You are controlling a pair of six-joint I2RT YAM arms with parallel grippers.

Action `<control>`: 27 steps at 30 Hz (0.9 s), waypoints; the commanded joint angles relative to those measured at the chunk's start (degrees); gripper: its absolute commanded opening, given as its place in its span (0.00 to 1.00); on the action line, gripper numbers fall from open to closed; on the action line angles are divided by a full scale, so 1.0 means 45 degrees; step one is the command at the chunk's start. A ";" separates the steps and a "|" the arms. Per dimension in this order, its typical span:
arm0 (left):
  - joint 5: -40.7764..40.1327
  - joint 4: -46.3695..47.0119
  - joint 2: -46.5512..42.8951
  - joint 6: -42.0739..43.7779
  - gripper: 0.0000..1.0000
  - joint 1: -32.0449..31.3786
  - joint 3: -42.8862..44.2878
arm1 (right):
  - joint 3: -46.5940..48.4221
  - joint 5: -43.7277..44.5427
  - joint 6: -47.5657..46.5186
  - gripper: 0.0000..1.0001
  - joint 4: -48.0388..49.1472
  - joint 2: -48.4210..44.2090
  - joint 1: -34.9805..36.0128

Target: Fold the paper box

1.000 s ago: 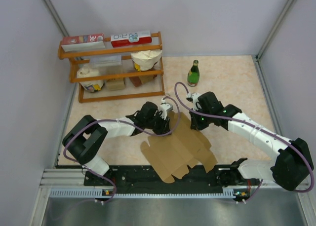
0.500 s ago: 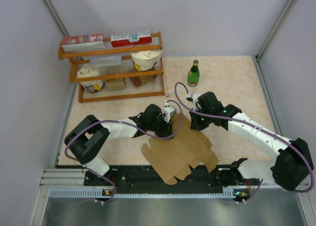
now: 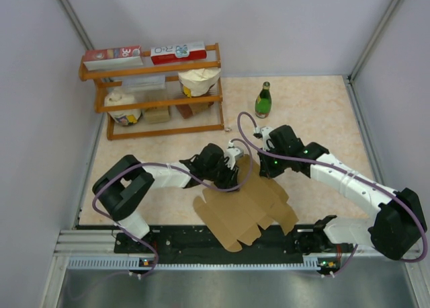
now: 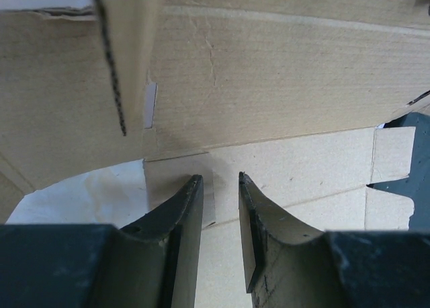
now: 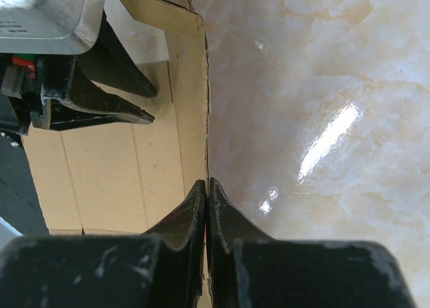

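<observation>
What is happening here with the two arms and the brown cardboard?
Two robot arms are working on the paper box, which lies mostly as a flat sheet on the table. The right gripper is shut on the edge of one flap, which stands upright. The left gripper has its fingers apart and points at the cardboard beside that flap; it seems to grip nothing. The box is not yet formed.

My left arm (image 3: 168, 179) and right arm (image 3: 344, 177) are white shells with black joints and black bases. A purple cable (image 3: 240, 130) loops along each. My fingers (image 4: 181, 220) are black, tapered blades, scuffed pale at the edges.
</observation>
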 commanded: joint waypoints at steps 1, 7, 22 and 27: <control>0.0267 0.0326 0.0338 -0.0204 0.32 -0.0164 0.0296 | 0.0355 0.0029 0.0170 0.00 0.0468 -0.0154 0.0177; 0.0131 0.0326 0.0534 -0.0243 0.33 -0.0184 0.0199 | 0.0355 0.0088 0.0190 0.00 0.0468 -0.0213 0.0196; -0.0651 -0.0982 -0.2393 0.0205 0.47 0.0694 0.0551 | 0.0335 0.1454 0.0346 0.00 0.0449 -0.0467 0.0177; -0.1079 -0.1353 -0.3975 0.0499 0.45 0.1299 0.0453 | 0.0453 0.2060 0.0210 0.00 0.0449 -0.0642 0.0177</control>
